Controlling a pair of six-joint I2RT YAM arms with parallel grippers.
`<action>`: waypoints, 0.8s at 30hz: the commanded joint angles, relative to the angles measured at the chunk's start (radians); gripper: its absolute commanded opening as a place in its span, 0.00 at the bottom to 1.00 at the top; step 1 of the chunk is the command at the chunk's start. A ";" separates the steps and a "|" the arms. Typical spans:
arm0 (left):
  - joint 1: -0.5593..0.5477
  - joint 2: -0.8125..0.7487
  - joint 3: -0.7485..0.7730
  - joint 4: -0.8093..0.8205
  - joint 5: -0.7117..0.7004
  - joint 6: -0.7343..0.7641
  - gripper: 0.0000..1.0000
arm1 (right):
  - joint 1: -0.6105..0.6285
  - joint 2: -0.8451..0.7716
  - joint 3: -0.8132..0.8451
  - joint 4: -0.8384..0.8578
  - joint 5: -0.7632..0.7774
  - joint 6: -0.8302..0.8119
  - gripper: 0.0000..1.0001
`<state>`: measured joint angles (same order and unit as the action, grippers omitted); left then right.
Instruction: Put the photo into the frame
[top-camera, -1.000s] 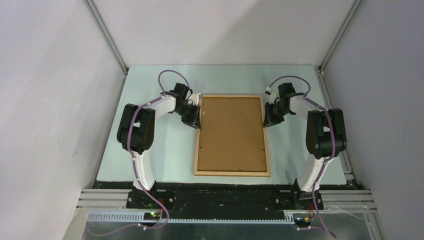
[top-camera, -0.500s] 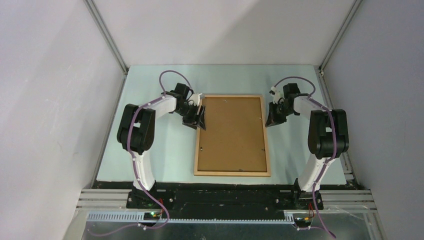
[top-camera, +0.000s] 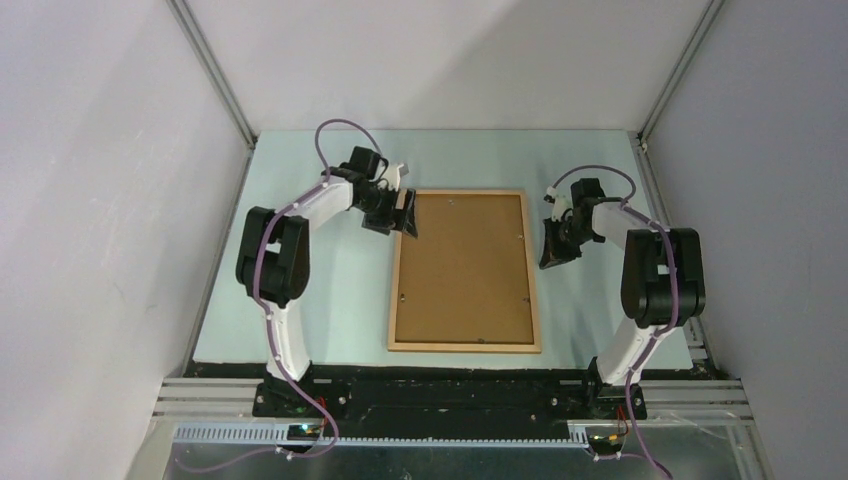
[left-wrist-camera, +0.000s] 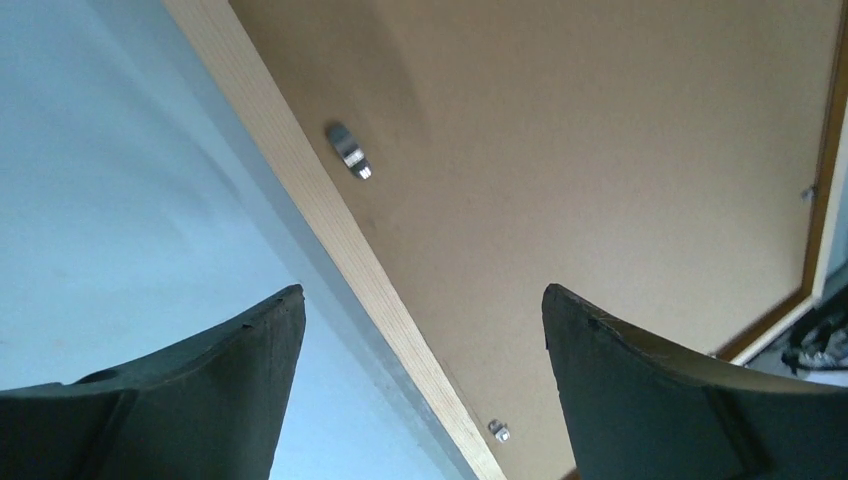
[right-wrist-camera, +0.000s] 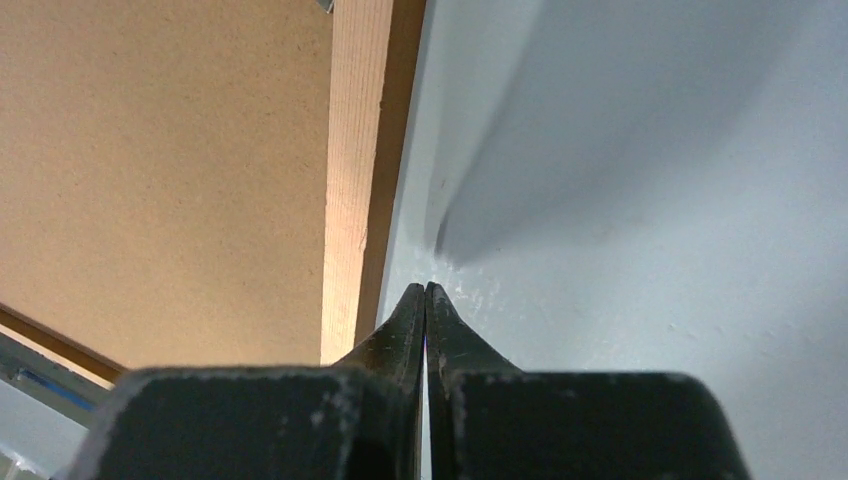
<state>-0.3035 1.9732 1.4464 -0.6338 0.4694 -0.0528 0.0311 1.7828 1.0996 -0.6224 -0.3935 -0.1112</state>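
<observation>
Jaws of the left gripper (top-camera: 402, 214) (left-wrist-camera: 420, 300) stand spread wide, up from a narrow gap a second ago. They hold nothing: one finger is over the pale table (top-camera: 330, 290) (left-wrist-camera: 110, 200) and the other over the brown backing board (top-camera: 463, 265) (left-wrist-camera: 600, 150), with the frame's left rail between them. This gripper has shifted up the rail since then and now sits by the top-left corner. The right gripper (top-camera: 553, 250) (right-wrist-camera: 425, 290) is pinched fully shut on nothing, tips pressed together. A second ago it was against the upper right rail; now it has backed off to the right and toward the near side, above bare table just beside the frame (top-camera: 463, 346) (left-wrist-camera: 330, 215) (right-wrist-camera: 350, 150), not touching it. The light-wood frame lies flat, back side up, in the middle of the table, same spot as before, with the backing board (right-wrist-camera: 150, 150) seated inside the moulding. A metal tab (left-wrist-camera: 348, 150) sits at the rail's inner edge. The photo is not visible in any view, only the board.
</observation>
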 joint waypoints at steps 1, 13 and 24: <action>-0.007 0.049 0.103 0.014 -0.098 -0.061 0.92 | -0.008 -0.056 -0.005 0.005 0.015 -0.022 0.00; -0.012 0.137 0.223 0.016 -0.182 -0.112 0.82 | 0.000 -0.107 -0.008 0.059 -0.078 0.002 0.36; -0.012 0.122 0.209 0.017 -0.188 -0.114 0.85 | 0.097 -0.013 0.052 0.098 0.015 0.020 0.53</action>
<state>-0.3069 2.1136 1.6268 -0.6231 0.2913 -0.1577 0.0956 1.7241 1.0992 -0.5514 -0.4278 -0.1024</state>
